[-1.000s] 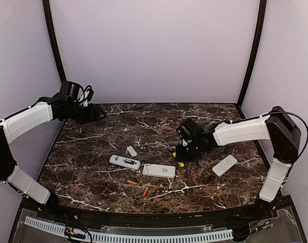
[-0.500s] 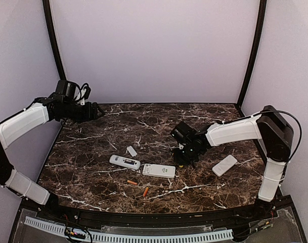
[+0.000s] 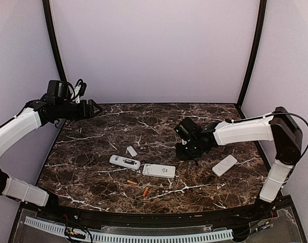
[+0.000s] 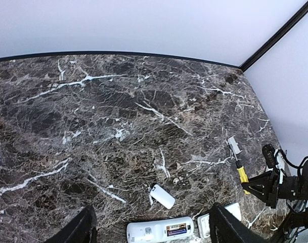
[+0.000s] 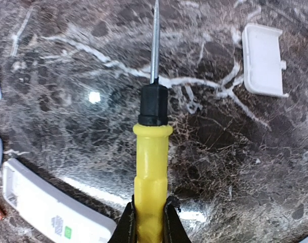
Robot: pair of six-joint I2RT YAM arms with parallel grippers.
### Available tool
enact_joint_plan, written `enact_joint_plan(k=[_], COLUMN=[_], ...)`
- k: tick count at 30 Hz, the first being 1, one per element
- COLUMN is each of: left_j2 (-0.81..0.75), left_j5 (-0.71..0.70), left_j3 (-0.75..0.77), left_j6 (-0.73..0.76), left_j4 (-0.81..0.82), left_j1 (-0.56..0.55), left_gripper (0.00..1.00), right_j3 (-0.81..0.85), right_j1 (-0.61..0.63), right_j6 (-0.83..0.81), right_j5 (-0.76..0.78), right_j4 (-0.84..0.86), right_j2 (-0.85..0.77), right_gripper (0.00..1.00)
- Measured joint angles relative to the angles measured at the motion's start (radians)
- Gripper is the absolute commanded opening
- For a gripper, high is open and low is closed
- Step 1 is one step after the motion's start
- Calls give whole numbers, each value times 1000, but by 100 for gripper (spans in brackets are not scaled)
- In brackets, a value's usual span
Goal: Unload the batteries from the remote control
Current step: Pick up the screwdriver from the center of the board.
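Observation:
Two white remote controls lie mid-table: one (image 3: 125, 162) with its back open, another (image 3: 159, 170) to its right. The left wrist view shows something bluish and orange inside the open remote control (image 4: 160, 231). Two orange-red batteries (image 3: 132, 182) (image 3: 145, 192) lie loose in front of them. My right gripper (image 3: 187, 151) (image 5: 148, 223) is shut on the yellow handle of a screwdriver (image 5: 151, 167), whose tip points away over the marble. My left gripper (image 3: 93, 109) (image 4: 151, 220) hangs open high over the back left, holding nothing.
A small white battery cover (image 3: 131, 151) (image 5: 265, 58) lies behind the remotes. A third white remote (image 3: 224, 165) sits at the right. Purple walls with black corner posts (image 3: 251, 50) enclose the dark marble table (image 3: 93, 172).
My right gripper closed on the screwdriver handle. My left arm drew back to the left and higher, still open.

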Motion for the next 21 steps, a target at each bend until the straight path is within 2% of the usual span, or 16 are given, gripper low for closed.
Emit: enact_joint_plan(k=[6, 12, 21], left_j2=[-38, -33, 7], left_j5=[125, 312, 576], left_j3=[-21, -43, -69], left_j6=[16, 27, -28], left_j4=[84, 148, 290], left_j1=[-18, -81, -129], left_gripper=[77, 77, 82], right_j3=[8, 33, 124], right_j1=[-3, 2, 76], right_j6=[-88, -159, -188], right_j5=[-54, -280, -595], right_j4=[34, 139, 246], right_j2=[-149, -237, -238], right_gripper=[0, 0, 0])
